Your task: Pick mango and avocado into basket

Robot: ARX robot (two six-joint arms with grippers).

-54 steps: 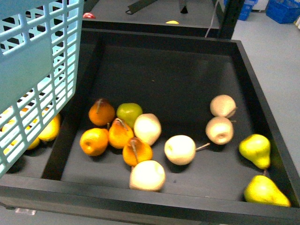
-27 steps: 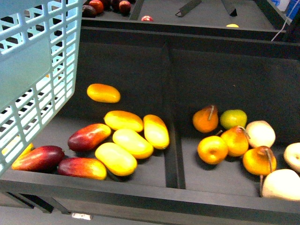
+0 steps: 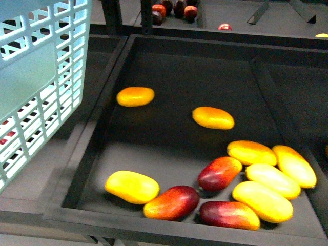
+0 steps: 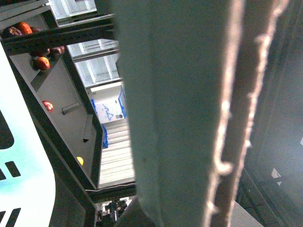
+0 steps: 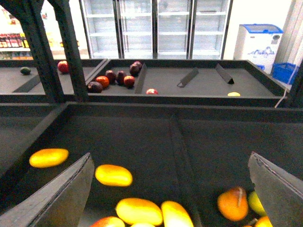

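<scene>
**A:** What sits furthest left?

**B:** The basket (image 3: 46, 77). It is light turquoise plastic, and its wall is cut into a grid of rectangular slots. It hangs tilted over the edge of the matt black tray (image 3: 84, 159).

**A:** And the mango?

**B:** The mango (image 3: 135, 96) lies alone on the tray floor, near the basket. It is an elongated oval with smooth skin, yellow deepening to orange. A second orange-yellow mango (image 3: 213, 117) lies further from the basket.

**A:** Anything else in the tray?

**B:** Low beside the basket lies a plain yellow fruit (image 3: 132, 186), then glossy red-blushed mangoes (image 3: 220, 173). Farthest from the basket, four yellow mangoes (image 3: 262, 201) are packed together.

**A:** The jaws?

**B:** The right jaws stand wide apart, with flat grey wedge-shaped fingers (image 5: 64, 191). I cannot tell how the left jaws stand, because a blurred pale band with a bumpy edge (image 4: 180, 118) fills that wrist view.
</scene>
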